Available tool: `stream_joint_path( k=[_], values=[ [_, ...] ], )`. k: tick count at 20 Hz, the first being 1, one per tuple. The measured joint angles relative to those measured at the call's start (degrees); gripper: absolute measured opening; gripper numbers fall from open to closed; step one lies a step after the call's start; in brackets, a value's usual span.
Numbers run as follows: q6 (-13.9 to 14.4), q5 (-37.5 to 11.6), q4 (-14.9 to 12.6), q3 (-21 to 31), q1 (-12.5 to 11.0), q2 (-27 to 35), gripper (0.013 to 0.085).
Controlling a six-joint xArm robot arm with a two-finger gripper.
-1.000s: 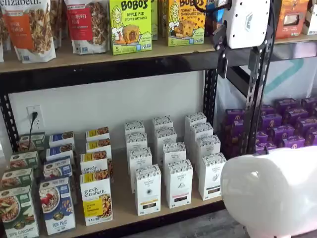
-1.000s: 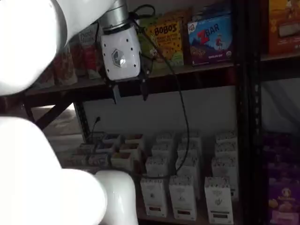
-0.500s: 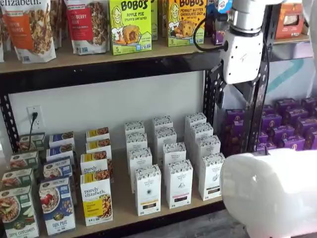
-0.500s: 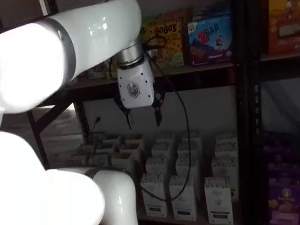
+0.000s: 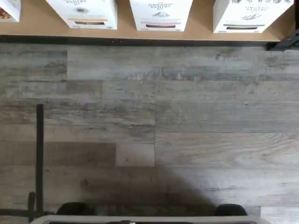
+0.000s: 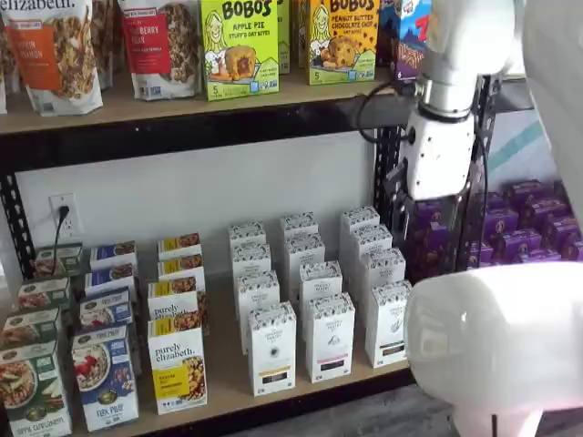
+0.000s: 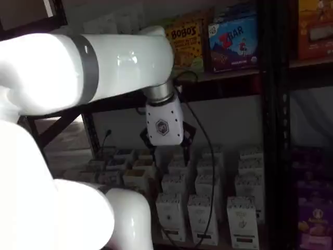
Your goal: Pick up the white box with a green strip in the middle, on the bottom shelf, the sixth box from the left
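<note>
The white box with a green strip [image 6: 389, 323] stands at the front of the rightmost white column on the bottom shelf [image 6: 228, 378]. It also shows in a shelf view [image 7: 242, 221] and in the wrist view [image 5: 252, 11], next to cartons with pink and orange strips. My gripper [image 6: 426, 217] hangs in front of the rack, above and slightly right of that column, well clear of the boxes. In a shelf view [image 7: 166, 148] its dark fingers show at either side below the white body with a gap between them. It holds nothing.
Purple boxes [image 6: 528, 228] fill the bay to the right, past a black rack upright [image 6: 387, 173]. Bobo's boxes [image 6: 239, 45] and granola bags stand on the shelf above. My white arm link [image 6: 496, 346] covers the lower right. The wrist view shows grey plank floor [image 5: 149, 121].
My gripper has come down from the upper shelf's level to just above the white cartons. No box has moved.
</note>
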Motion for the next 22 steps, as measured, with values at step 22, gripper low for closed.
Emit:
stream_joint_path(
  k=[22],
  values=[
    [-3.5, -35.8, 1.2, 6.9, -1.6, 27.8, 0.0850]
  ],
)
